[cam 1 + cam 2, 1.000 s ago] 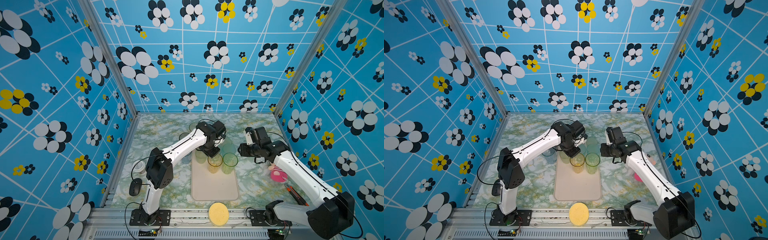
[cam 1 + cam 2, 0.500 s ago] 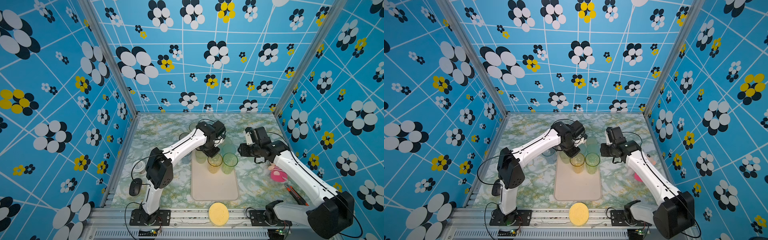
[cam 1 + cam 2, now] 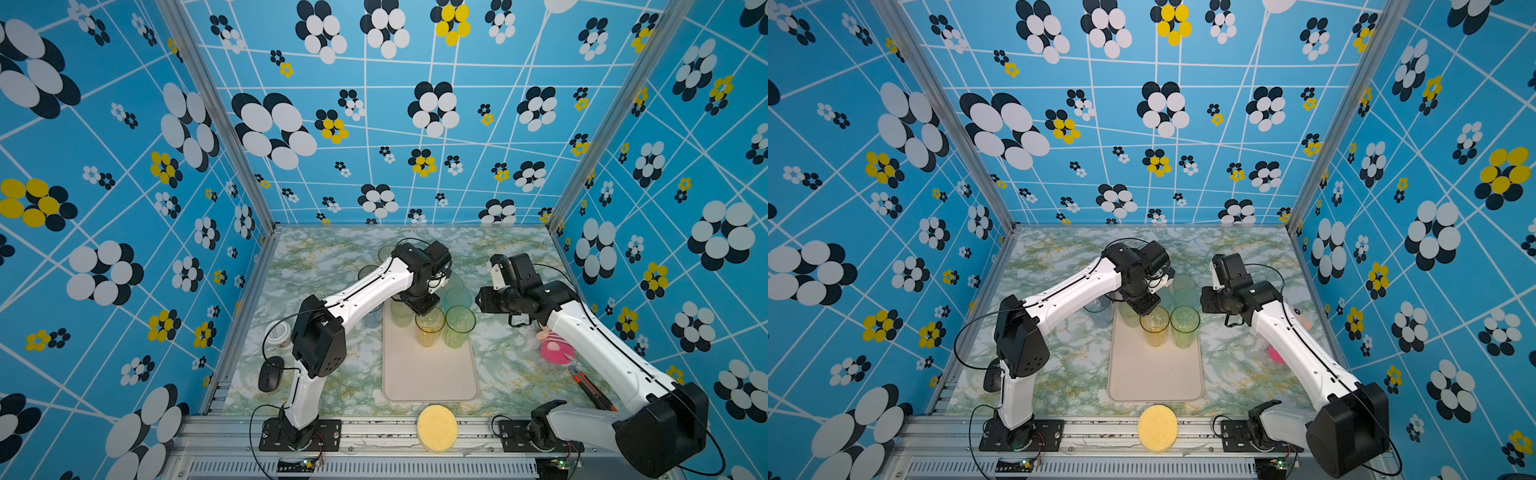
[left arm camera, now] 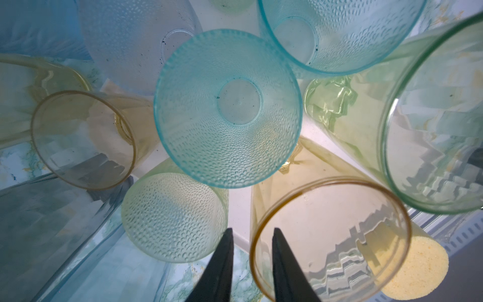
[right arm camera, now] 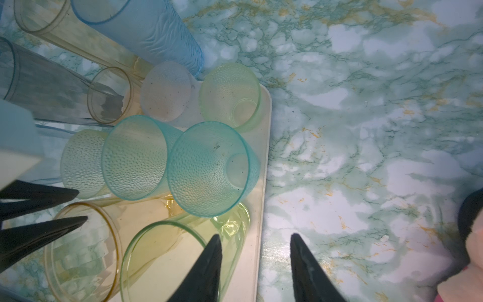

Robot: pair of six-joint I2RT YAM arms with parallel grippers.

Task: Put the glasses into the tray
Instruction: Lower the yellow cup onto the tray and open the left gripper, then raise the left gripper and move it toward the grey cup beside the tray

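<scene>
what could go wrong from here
1. The left gripper has its jaws astride the rim of the amber glass; pulling away crookedly could snag and tip it.
2. The glasses crowd the far end of the tray, so one tip may topple neighbours.
3. The right gripper hangs by the green glass and might clip it.

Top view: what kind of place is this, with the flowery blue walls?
Probably a robot practice booth, not a real kitchen: two white robot arms bolted to a metal rail, printed blue walls boxing in a marble-look table, and tinted glasses on a tray.
</scene>
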